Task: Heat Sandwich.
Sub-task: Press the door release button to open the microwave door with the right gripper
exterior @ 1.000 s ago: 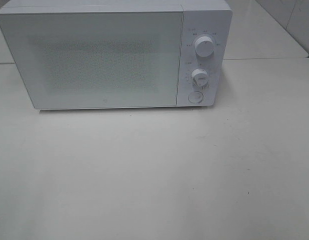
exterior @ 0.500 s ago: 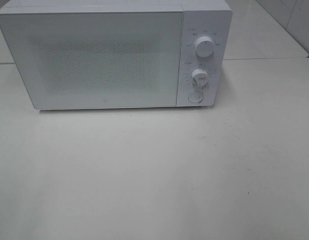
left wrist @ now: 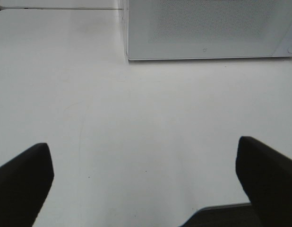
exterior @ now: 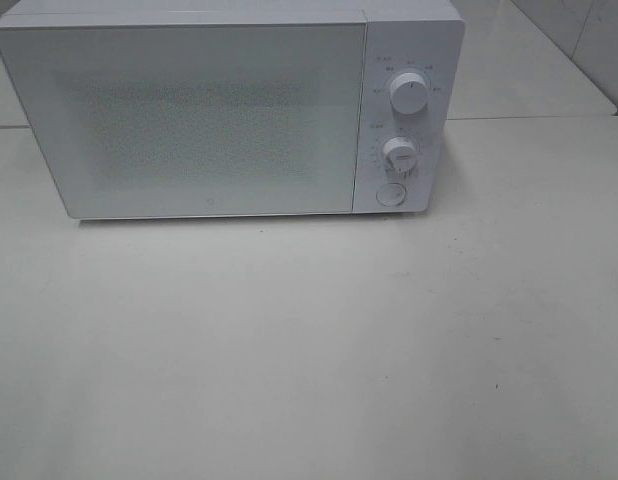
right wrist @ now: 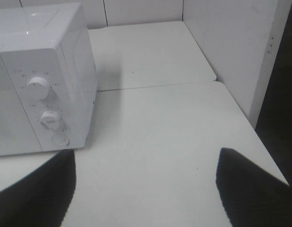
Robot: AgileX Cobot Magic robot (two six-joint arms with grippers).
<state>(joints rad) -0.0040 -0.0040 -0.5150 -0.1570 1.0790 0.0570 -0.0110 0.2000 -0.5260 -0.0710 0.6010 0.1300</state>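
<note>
The sandwich is out of view in every frame. A white microwave (exterior: 229, 105) stands at the back of the table with its door shut. It has two white dials (exterior: 410, 92) and a round button (exterior: 390, 195) on its right panel. It also shows in the left wrist view (left wrist: 207, 28) and the right wrist view (right wrist: 39, 80). My left gripper (left wrist: 146, 182) is open and empty above the bare table in front of the microwave. My right gripper (right wrist: 146, 182) is open and empty to the right of the microwave. Neither gripper shows in the exterior high view.
The white table (exterior: 309, 350) runs from the microwave to the near edge. A second white table (right wrist: 146, 52) adjoins behind it. A white wall panel (right wrist: 231, 47) stands at the right side, and the table's right edge (right wrist: 259, 137) drops off there.
</note>
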